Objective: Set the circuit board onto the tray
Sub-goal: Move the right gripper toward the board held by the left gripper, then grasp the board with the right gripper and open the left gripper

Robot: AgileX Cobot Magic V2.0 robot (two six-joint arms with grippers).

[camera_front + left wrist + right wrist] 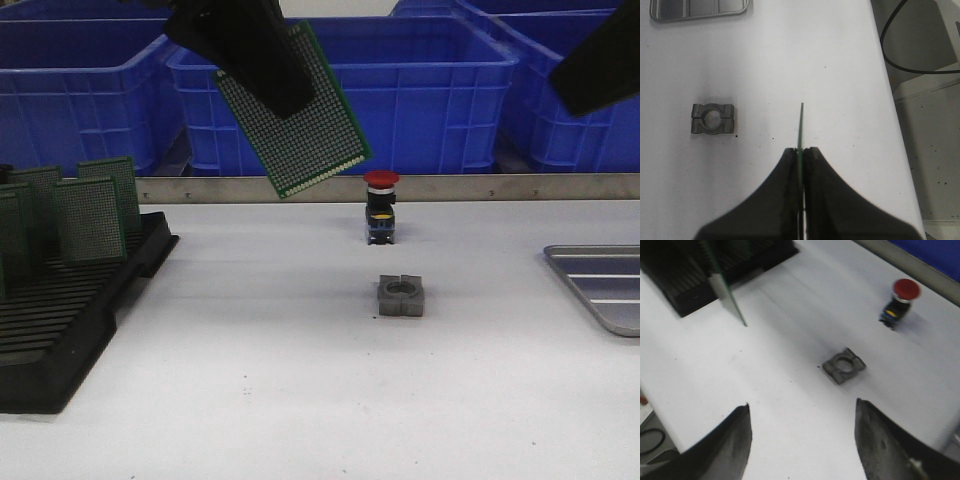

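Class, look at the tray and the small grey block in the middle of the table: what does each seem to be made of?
Tray: probably bare metal, silver-grey with a dull sheen and pressed ribs. Grey block: likely cast or machined metal, matte grey with a round bore.

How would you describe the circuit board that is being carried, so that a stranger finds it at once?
Look above the white table, in front of the blue bins. There a green perforated circuit board hangs tilted in the air, clamped in the left gripper. The other green boards stand upright in the black rack; only this one is airborne.

Two matte black end effectors, left point(801, 165) and right point(802, 440), with broad, tapering, wedge-shaped fingers.
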